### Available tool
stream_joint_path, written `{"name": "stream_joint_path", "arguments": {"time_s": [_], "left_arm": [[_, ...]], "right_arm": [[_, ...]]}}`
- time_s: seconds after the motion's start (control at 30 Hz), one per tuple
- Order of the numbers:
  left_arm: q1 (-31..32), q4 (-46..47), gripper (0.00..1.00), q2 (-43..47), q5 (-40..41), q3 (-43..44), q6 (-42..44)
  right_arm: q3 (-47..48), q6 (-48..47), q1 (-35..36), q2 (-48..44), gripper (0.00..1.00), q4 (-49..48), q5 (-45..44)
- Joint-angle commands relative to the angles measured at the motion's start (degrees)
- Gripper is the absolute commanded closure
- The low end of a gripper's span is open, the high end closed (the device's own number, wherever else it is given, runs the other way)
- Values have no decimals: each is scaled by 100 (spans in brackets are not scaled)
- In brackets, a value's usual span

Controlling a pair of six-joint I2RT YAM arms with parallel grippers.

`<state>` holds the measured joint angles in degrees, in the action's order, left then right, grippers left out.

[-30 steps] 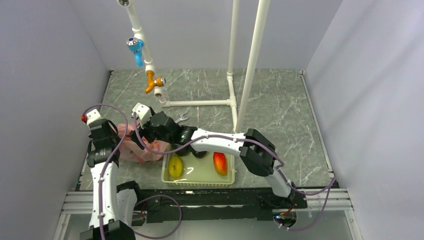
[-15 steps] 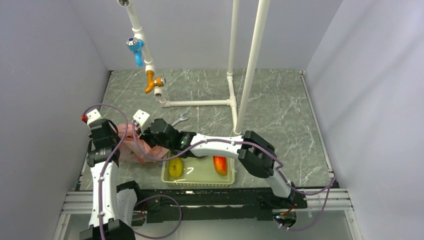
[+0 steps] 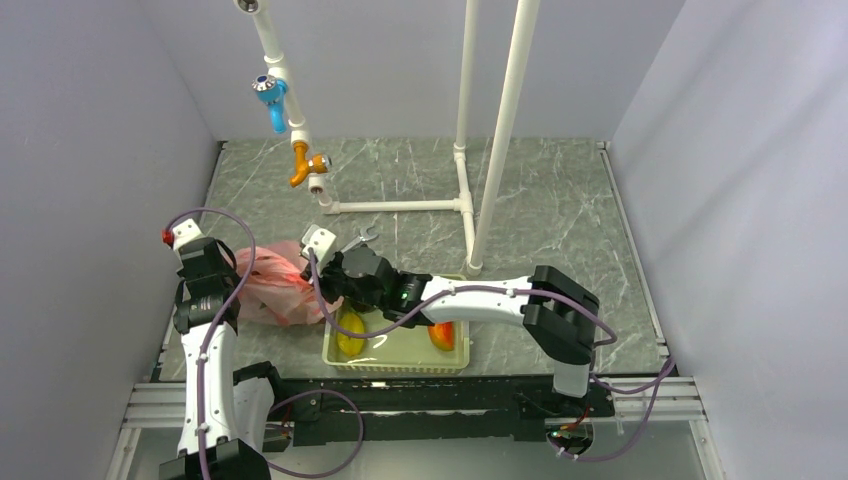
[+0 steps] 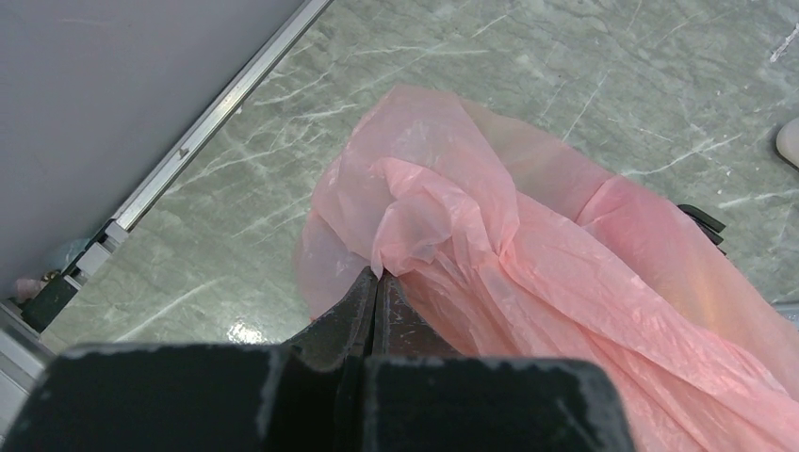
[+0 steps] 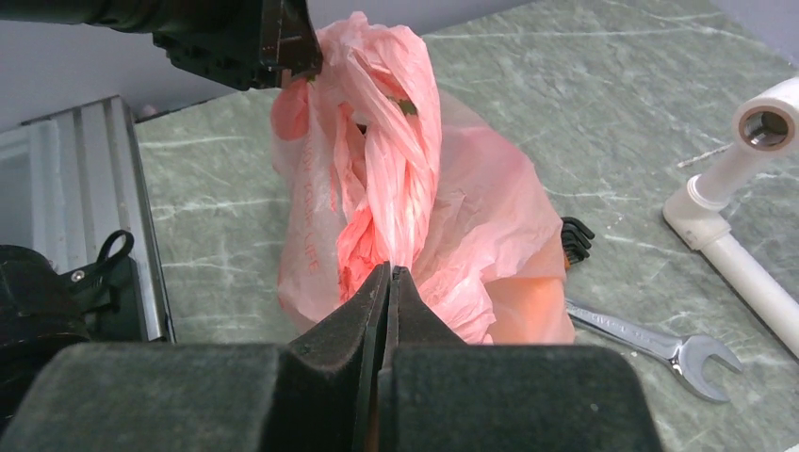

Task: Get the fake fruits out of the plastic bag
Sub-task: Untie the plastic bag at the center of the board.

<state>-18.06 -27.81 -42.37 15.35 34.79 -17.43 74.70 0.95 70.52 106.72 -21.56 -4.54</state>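
gripping the plastic bag [image 3: 270, 288] from two sides, just left of the pale green basket [image 3: 400, 362]
pinched fully shut on a raised fold of film with the left gripper [image 4: 377, 281]; clamped just as tight on a twisted strand with the right gripper [image 5: 389, 275]. slumped on the marble table [image 3: 540, 200], near a wrench [image 5: 660, 344]. in the basket: a yellow oval fruit [image 3: 350, 335] and a red-orange fruit [image 3: 440, 335].

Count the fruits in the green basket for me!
2. A yellow fruit at the basket's left end, a red-orange fruit at its right end. The right arm crosses above the basket, so more may be hidden.
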Motion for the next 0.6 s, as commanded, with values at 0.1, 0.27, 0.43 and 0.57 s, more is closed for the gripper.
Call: {"name": "stream_joint_path", "arguments": {"time_s": [0.1,0.27,0.43,0.57], "left_arm": [[-23,-19,67,32,-3,242,52],[13,-391,34,302,-136,333,-207],[14,-1237,32,537,-833,883,-728],[14,-1502,36,822,-1737,1290,-822]], "right_arm": [[78,-42,-35,-4,100,-328,242],[37,-34,-103,-16,100,-389,308],[-43,-42,-117,-53,100,-407,357],[-106,-42,-113,-72,100,-436,415]]}}
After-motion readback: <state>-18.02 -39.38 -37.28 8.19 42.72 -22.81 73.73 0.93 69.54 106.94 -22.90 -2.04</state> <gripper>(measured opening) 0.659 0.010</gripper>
